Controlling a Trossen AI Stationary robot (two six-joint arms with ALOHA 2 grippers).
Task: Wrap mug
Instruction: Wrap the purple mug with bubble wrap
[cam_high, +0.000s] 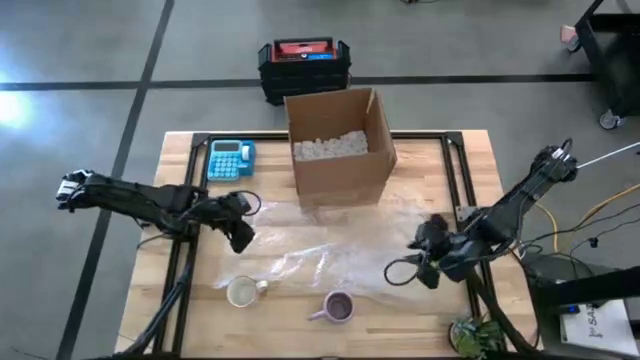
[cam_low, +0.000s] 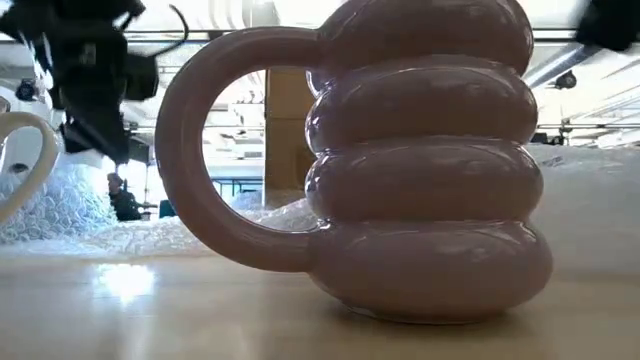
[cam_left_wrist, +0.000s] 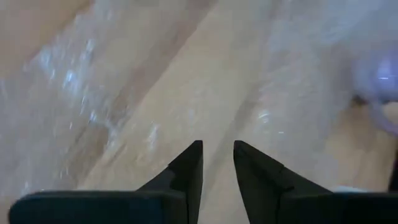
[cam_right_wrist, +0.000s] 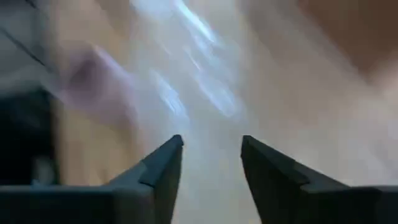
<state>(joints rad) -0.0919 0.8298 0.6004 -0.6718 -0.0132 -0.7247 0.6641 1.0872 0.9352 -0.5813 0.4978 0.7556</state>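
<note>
The tabletop (cam_high: 200, 310) carries everything, and the largest thing on it is the open box (cam_high: 340, 145) at the far edge, holding white packing fill, likely the place for wrapped goods. In front of it the clear wrap (cam_high: 330, 235) lies spread flat, ready to take a mug. Both arms hang over its ends: the left tool (cam_high: 240, 235) above the wrap's left edge, fingers a little apart and empty, the right tool (cam_high: 428, 268) above its right edge, fingers wider apart and empty too, placed, I judge, to lift or fold the sheet. The pink mug (cam_high: 337, 307) stands upright on bare wood just off the wrap's near edge, not yet on it. A cream mug (cam_high: 243, 291) stands to its left, and a calculator (cam_high: 230, 159) lies far left, clear of the work.
</note>
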